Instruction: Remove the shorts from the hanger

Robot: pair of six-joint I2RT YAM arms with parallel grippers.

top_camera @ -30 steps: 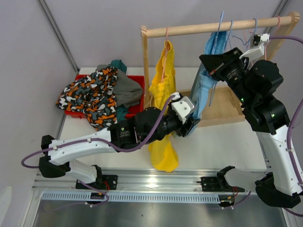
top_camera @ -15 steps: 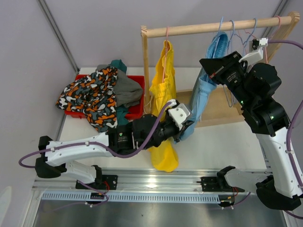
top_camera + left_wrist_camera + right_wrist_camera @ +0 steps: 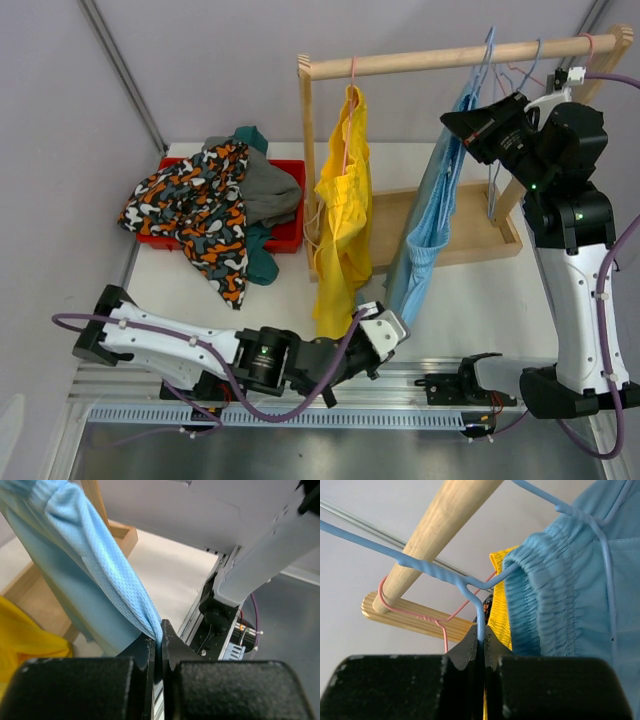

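The light blue shorts [image 3: 432, 205] hang stretched from a blue hanger [image 3: 487, 58] on the wooden rod [image 3: 420, 60]. My left gripper [image 3: 390, 322] is low near the table's front edge, shut on the shorts' bottom hem [image 3: 145, 617]. In the left wrist view the fabric runs pinched into my left gripper [image 3: 160, 636]. My right gripper [image 3: 452, 120] is up by the rod. In the right wrist view my right gripper [image 3: 481, 636] is shut on the blue hanger's wire [image 3: 479, 615], beside the gathered waistband [image 3: 555, 595]. Yellow shorts [image 3: 342, 215] hang on a pink hanger [image 3: 351, 75].
A red tray [image 3: 288, 237] at the left holds a pile of camouflage shorts [image 3: 195, 200], grey shorts [image 3: 268, 185] and teal shorts [image 3: 260, 265]. Bare hangers [image 3: 530, 62] hang at the rod's right end. The rack's wooden base [image 3: 470, 232] lies behind the blue shorts.
My left gripper shut on the blue shorts' hem and drew it down toward the near edge, pulling the fabric taut. My right gripper moved the hanger a little to the right.
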